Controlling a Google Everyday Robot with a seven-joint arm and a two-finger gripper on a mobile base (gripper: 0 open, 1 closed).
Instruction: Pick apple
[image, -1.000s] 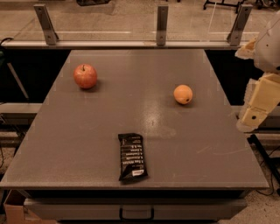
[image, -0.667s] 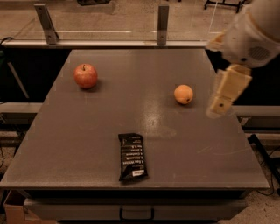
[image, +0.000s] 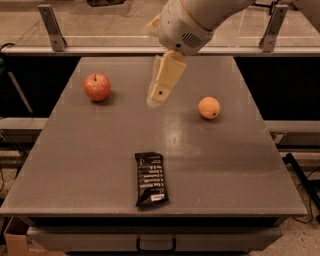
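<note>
The gripper (image: 156, 97), fully open, hangs above the middle of the table (image: 225, 165) and should centre over the apple (image: 97, 87) near the far-left corner.

Plain grey desk (image: 75, 175), drawer (image: 156, 244) under its near edge, glass barrier (image: 115, 25) past the far edge; gripper (image: 159, 95) over its far-middle.

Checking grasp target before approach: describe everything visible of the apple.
The apple is round and red with faint yellowish patches and a short dark stem pointing up. It sits upright on the grey table, far left, touching nothing else. The pincer hangs right of it in view, apart from it.
</note>
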